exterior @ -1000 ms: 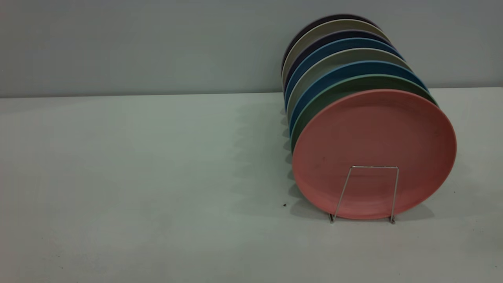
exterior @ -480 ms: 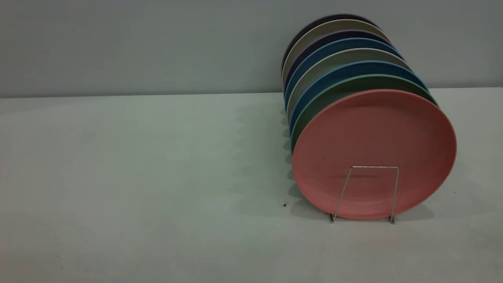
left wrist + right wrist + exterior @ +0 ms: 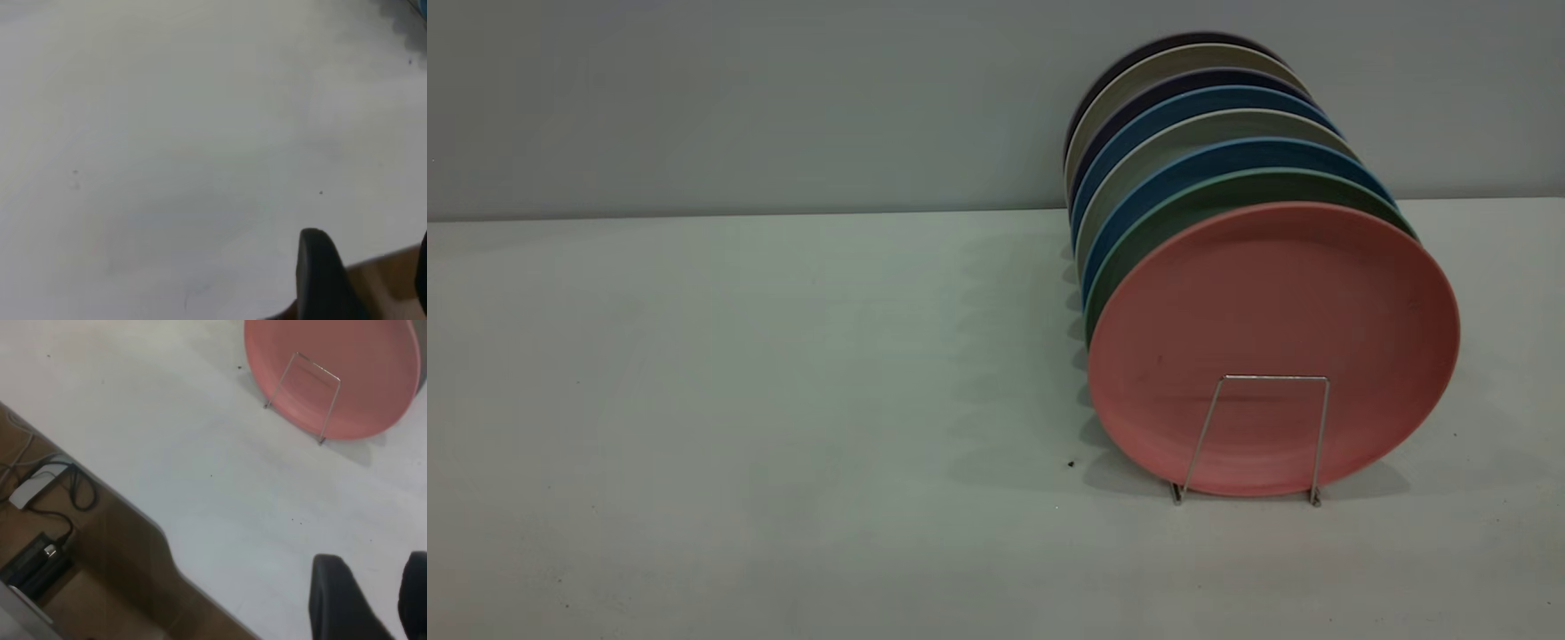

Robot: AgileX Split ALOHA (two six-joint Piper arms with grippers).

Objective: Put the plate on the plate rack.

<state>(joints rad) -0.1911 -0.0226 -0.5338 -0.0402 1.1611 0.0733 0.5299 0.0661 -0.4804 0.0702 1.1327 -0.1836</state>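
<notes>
Though well apart from the rack and part open on nothing, right gripper point(image 3: 372, 587) and left gripper point(image 3: 370, 257) alike, could clip the plate rack's point(image 3: 1263, 436) thin front loop on a careless sweep in. Stands upright just behind that loop, salmon-pink plate point(image 3: 1272, 311), ahead of the dark-green plate point(image 3: 1200, 200) and blue plates point(image 3: 1209, 160); could roll out sideways or topple the row if nudged. Differs in nothing from a second ago: same slot, same lean.
</notes>
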